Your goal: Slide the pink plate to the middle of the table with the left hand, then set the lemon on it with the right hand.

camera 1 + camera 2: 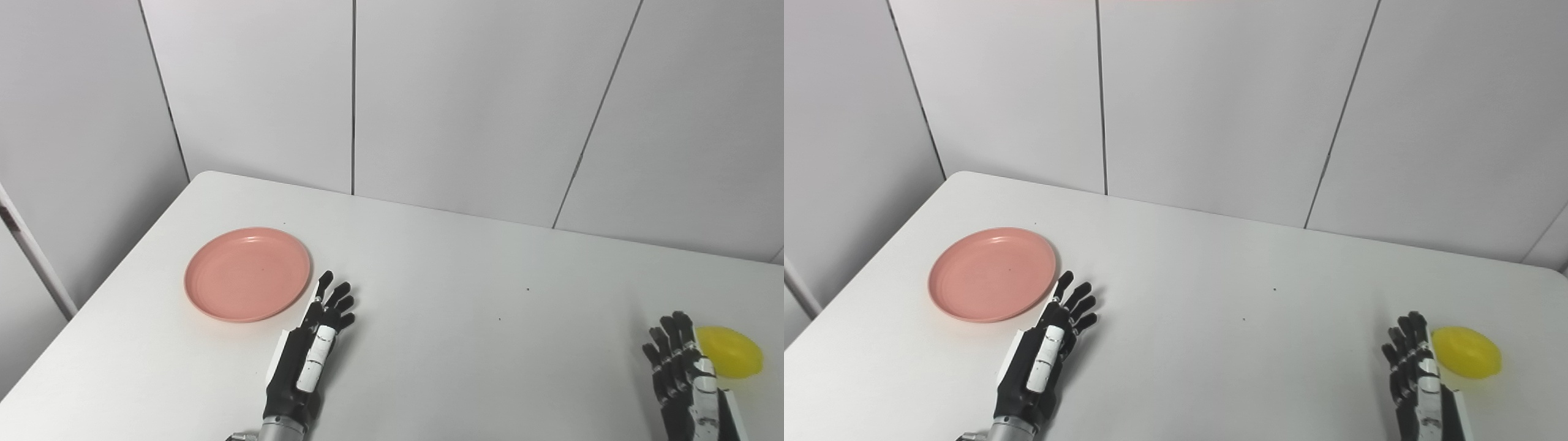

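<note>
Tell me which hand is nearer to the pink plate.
Left. The left hand sits just beside the pink plate, at its near right rim, fingers apart. The right hand is far across the table, next to the lemon.

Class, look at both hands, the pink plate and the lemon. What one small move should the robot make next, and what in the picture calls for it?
Probably the left hand should ease left onto the pink plate's near rim to start sliding it. The plate sits left of the table's middle, and this open hand is just beside it. The lemon waits by the open right hand.
</note>
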### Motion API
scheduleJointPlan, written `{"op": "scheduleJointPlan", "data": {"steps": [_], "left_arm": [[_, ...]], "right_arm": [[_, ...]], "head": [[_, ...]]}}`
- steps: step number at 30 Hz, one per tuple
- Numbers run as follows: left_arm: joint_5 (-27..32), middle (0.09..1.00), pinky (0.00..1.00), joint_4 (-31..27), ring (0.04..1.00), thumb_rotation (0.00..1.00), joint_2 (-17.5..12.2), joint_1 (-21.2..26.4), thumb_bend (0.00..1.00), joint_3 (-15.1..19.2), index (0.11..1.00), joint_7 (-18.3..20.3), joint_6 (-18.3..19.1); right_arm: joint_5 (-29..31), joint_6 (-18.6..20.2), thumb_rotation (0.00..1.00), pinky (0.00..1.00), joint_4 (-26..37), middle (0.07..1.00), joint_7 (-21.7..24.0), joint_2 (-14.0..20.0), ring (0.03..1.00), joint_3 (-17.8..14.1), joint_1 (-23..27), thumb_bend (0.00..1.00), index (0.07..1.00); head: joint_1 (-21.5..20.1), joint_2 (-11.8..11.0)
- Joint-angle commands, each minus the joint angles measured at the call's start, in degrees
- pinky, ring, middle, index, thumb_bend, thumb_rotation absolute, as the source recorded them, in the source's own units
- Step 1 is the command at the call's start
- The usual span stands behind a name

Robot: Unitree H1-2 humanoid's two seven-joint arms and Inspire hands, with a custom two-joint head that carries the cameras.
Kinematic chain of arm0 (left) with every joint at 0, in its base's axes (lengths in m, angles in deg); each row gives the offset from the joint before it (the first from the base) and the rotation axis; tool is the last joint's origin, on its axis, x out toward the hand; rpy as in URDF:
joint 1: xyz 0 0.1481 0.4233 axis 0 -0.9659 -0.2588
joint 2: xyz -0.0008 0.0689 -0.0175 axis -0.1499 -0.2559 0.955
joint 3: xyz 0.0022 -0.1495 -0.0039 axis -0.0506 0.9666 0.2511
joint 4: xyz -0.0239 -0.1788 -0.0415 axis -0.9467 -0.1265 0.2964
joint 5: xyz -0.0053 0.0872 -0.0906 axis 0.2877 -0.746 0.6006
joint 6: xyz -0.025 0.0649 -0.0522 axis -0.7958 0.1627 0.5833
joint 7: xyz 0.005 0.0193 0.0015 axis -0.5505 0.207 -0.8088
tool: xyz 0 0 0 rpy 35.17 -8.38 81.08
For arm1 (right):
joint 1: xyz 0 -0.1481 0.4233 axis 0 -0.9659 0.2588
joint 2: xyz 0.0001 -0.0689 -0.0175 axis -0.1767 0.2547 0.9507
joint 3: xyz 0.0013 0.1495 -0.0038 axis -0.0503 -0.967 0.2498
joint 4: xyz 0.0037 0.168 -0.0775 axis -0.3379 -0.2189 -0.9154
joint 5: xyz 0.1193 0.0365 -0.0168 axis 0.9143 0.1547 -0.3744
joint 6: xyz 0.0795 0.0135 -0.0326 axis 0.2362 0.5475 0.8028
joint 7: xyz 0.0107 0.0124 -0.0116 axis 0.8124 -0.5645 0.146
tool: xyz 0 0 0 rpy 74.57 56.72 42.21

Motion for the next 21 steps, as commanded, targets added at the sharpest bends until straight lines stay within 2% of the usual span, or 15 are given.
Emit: {"op": "scheduleJointPlan", "data": {"steps": [1, 6, 9, 15, 18, 21], "left_arm": [[-0.5, 0.936, 0.9, 0.8, 0.923, 0.86, 1.2, -2.3, 0.73, -0.4, 0.97, -0.1, -1.5], [0.1, 0.933, 0.89, -0.4, 0.92, 0.87, 1.2, -2.9, 0.74, -0.1, 0.967, -0.3, -1.4], [1.7, 0.921, 0.9, -1.5, 0.909, 0.83, 1.6, -3.6, 0.73, 0.5, 0.951, -0.4, -2.0], [4.5, 0.921, 0.9, -5.1, 0.906, 0.83, 1.4, -4.9, 0.79, 1.3, 0.951, -0.5, -0.2], [5.4, 0.914, 0.89, -7.7, 0.9, 0.83, 1.5, -5.5, 0.77, 1.8, 0.939, -1.2, 1.0], [7.1, 0.908, 0.89, -10.9, 0.897, 0.83, 1.6, -5.1, 0.77, 2.4, 0.924, -1.9, 3.9]], "right_arm": [[0.6, -1.2, 1.0, 1.0, -1.9, 1.0, 0.8, -0.4, 1.0, 0.2, -2.1, 0.69, 1.0], [0.4, -0.8, 1.0, 1.0, -0.3, 1.0, 0.6, -0.7, 1.0, 0.6, -2.5, 0.69, 1.0], [0.0, 0.4, 1.0, 1.0, 1.8, 1.0, 0.1, -1.1, 1.0, 1.1, -3.2, 0.67, 1.0], [-0.4, 2.0, 1.0, 1.0, 4.5, 1.0, -1.0, -1.8, 1.0, 1.9, -4.1, 0.68, 1.0], [-0.7, 2.2, 0.99, 1.0, 5.0, 1.0, -1.8, -2.6, 1.0, 1.8, -4.2, 0.68, 1.0], [-0.9, 2.0, 1.0, 1.0, 4.9, 1.0, -1.8, -2.6, 1.0, 2.0, -4.1, 0.66, 1.0]], "head": [[0.0, 0.6], [-0.8, 2.1], [-1.6, 2.6], [-2.8, 3.2], [-2.9, 3.2], [-3.0, 3.2]]}}
